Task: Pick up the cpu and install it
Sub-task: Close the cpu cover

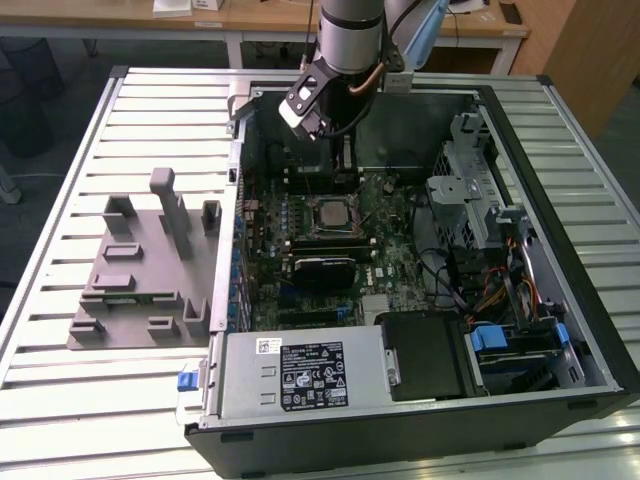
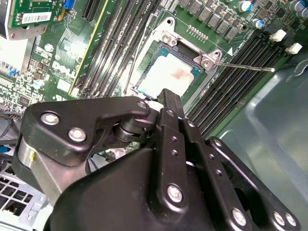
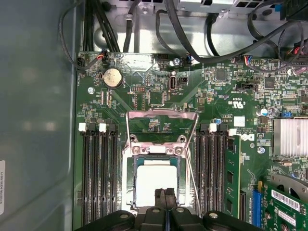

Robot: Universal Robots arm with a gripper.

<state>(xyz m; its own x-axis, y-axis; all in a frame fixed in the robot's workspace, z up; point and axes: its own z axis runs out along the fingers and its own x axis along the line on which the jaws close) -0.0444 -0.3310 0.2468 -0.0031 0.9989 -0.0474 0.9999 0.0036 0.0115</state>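
Slatted tabletop (image 1: 60, 400), open PC case (image 1: 400, 440): cpu (image 3: 156, 185) lies flat in its socket (image 3: 127, 183), mid-frame in the exterior view, claw (image 3: 166, 198) pinched shut and empty at its edge.

- Smooth, matt silvery-grey metal on top of the cpu (image 3: 154, 185), with a faint pale sheen.
- Bare bright metal on the socket frame (image 3: 161, 115), lightly reflective.
- Glossy green lacquer over the motherboard (image 3: 154, 96).
- Smooth, semi-gloss black on the gripper (image 3: 166, 195) links, with shiny metal screw heads.
- Dull grey sheet metal on the case wall (image 3: 33, 120).
- Ribbed, satin pale metal across the table (image 1: 160, 100).
- Matt grey plastic on the fixture (image 1: 140, 270).
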